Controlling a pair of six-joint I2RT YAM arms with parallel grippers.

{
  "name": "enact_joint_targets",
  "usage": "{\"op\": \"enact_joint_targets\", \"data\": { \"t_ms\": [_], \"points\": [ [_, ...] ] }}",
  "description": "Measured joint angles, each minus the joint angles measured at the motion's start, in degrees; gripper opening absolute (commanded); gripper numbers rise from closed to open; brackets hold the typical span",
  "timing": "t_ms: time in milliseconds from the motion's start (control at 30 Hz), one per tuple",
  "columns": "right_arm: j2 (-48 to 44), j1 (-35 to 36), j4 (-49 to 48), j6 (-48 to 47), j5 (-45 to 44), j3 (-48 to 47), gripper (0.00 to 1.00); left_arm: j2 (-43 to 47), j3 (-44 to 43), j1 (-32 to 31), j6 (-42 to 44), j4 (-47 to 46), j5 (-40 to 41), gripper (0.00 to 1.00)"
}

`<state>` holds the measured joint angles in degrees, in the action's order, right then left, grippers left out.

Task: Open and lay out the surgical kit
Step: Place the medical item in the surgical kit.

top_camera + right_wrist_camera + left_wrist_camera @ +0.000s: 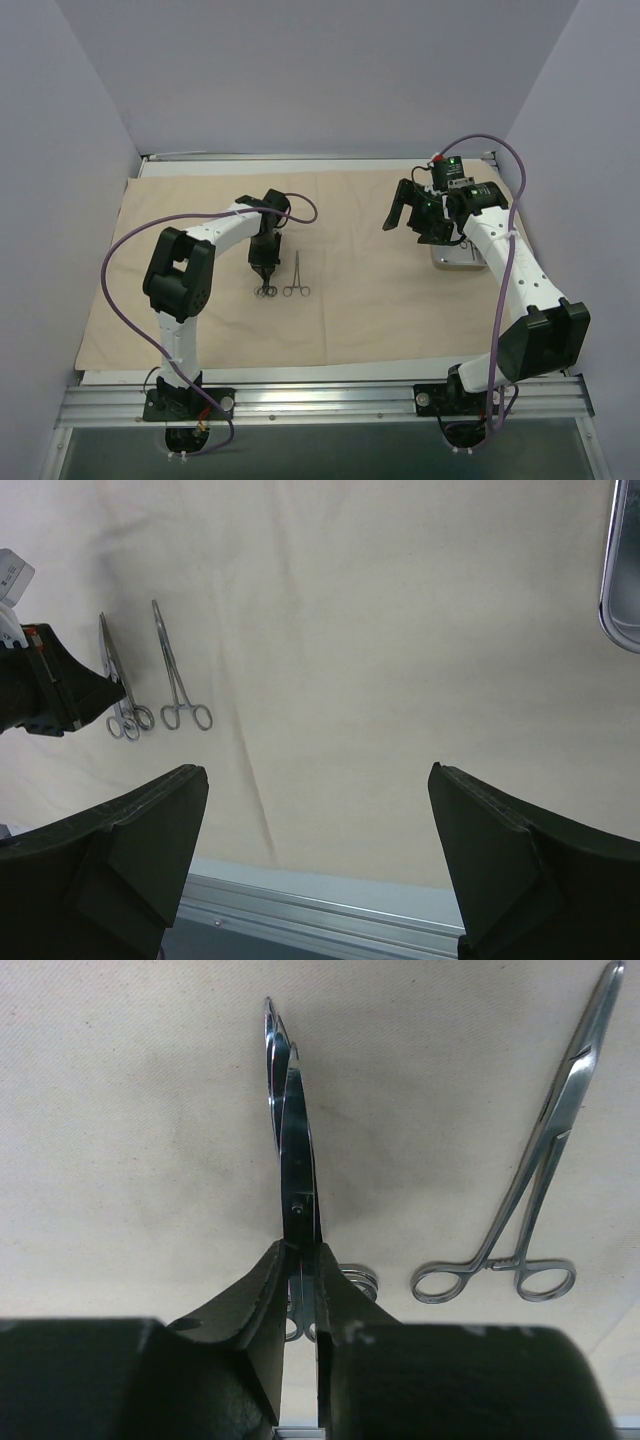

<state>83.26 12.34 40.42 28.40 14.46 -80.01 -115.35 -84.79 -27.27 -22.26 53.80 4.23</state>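
Note:
The beige cloth wrap (360,300) lies spread flat over the table. My left gripper (263,275) is shut on the thin silver scissors (292,1130) near their pivot. The scissors stand on edge with the blades pointing away, low over the cloth. The ring-handled forceps (545,1150) lie flat on the cloth just right of them. My right gripper (405,215) is open and empty above the cloth. It is just left of the shiny steel tray (455,258), whose rim shows in the right wrist view (620,570). No tweezers show.
A metal rail (320,400) runs along the near table edge, just beyond the cloth's front hem. Grey walls close in the left, right and back. A purple cable loops over each arm.

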Motion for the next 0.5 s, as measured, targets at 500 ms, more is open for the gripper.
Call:
{"op": "enact_joint_targets", "data": {
  "t_ms": [500],
  "points": [
    [0.00, -0.02, -0.37, -0.02, 0.22, 0.79, 1.00, -0.63, -0.57, 0.00, 0.02, -0.13, -0.22, 0.33]
  ]
}}
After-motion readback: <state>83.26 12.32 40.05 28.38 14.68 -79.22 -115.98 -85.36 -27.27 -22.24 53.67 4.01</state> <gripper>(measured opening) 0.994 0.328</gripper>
